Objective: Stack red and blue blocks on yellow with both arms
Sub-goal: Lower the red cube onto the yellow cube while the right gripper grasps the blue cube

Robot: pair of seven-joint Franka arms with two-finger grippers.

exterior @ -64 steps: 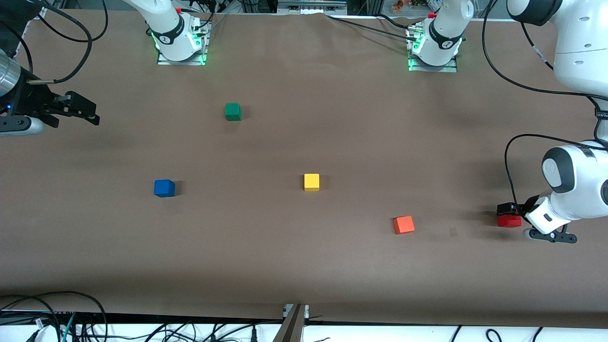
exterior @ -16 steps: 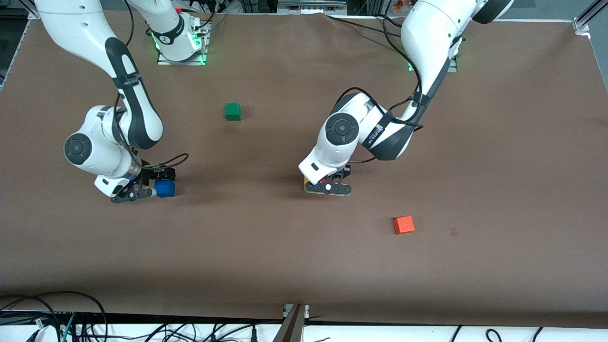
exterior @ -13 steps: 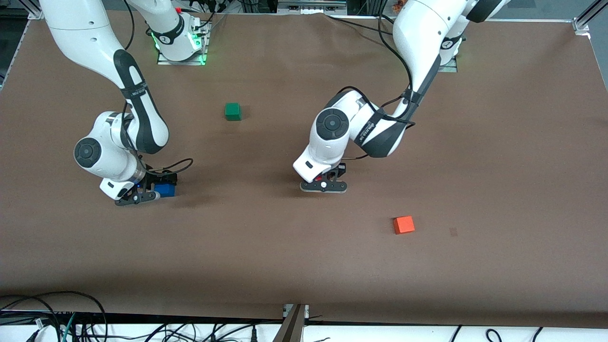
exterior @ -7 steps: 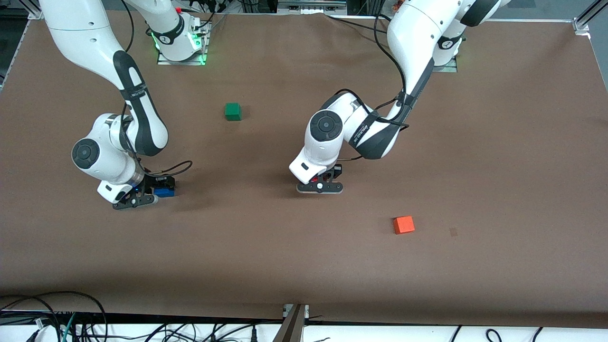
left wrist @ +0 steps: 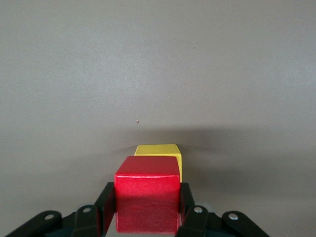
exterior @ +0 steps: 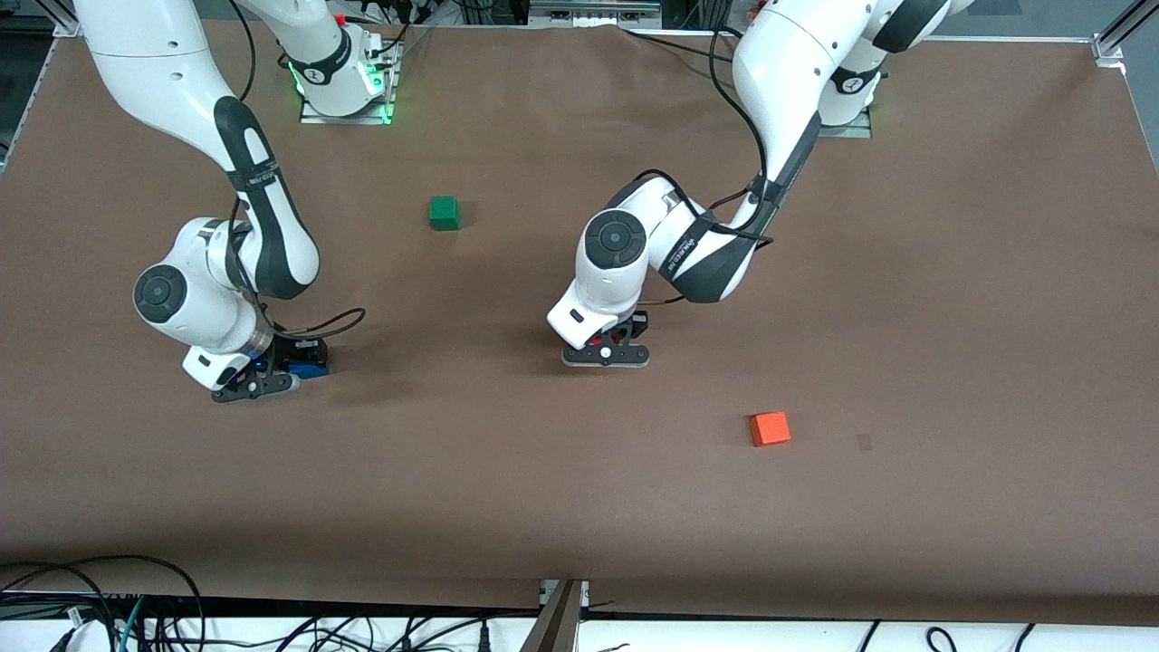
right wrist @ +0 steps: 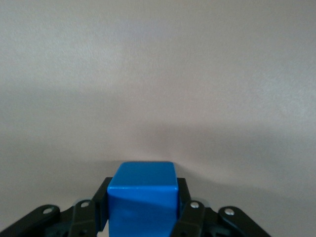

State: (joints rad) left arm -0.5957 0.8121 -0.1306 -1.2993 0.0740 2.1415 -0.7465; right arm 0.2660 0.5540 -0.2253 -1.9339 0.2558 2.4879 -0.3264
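- In the front view the yellow cube (left wrist: 158, 150) is hidden under the left arm's wrist; only the left wrist view shows it, as a thin strip of its top and one edge past the red cube.
- The red cube (left wrist: 147, 200) is pinched between the two black fingers of the left hand (exterior: 605, 349), held just above the yellow cube and partly over it; whether the two cubes touch cannot be told. From the front only a red sliver (exterior: 595, 343) shows.
- The blue cube (right wrist: 143, 195) is gripped by the right hand (exterior: 288, 369) over the counter (exterior: 905, 272) toward the right arm's end; the front view shows a small part of it (exterior: 308, 369), and whether it is off the surface is unclear.
- Small lettering on the left arm's dark band is too small to read.
- All cubes are matte with crisp edges; the counter is a plain brown sheet.
- A green cube (exterior: 443, 212) and an orange cube (exterior: 770, 428) sit apart on the counter, untouched.
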